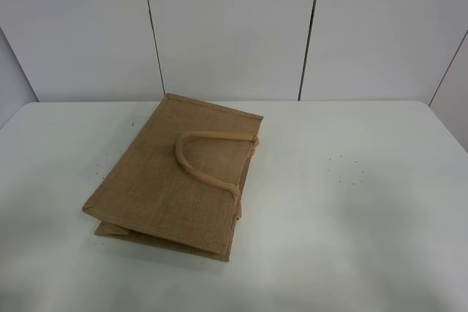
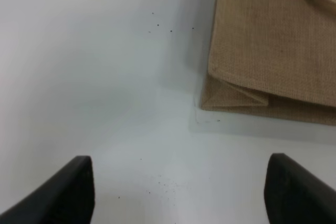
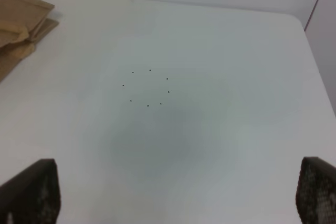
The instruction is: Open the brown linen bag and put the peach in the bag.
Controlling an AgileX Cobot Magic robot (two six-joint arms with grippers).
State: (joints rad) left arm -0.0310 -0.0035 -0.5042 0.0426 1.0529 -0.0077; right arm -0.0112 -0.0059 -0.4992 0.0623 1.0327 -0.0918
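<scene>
The brown linen bag (image 1: pixel 175 177) lies flat and folded on the white table, left of centre, with a beige loop handle (image 1: pixel 201 162) resting on top. The peach is not in view in any frame. Neither gripper shows in the exterior high view. In the left wrist view my left gripper (image 2: pixel 178 192) is open and empty over bare table, a short way from the bag's folded corner (image 2: pixel 231 95). In the right wrist view my right gripper (image 3: pixel 176 198) is open and empty, with the bag's edge (image 3: pixel 21 19) far off to one side.
The white table (image 1: pixel 365 202) carries small dark specks (image 1: pixel 344 169) to the right of the bag. White wall panels (image 1: pixel 234 27) stand behind the table's far edge. The table's right edge (image 1: pixel 457 144) runs close to a side wall.
</scene>
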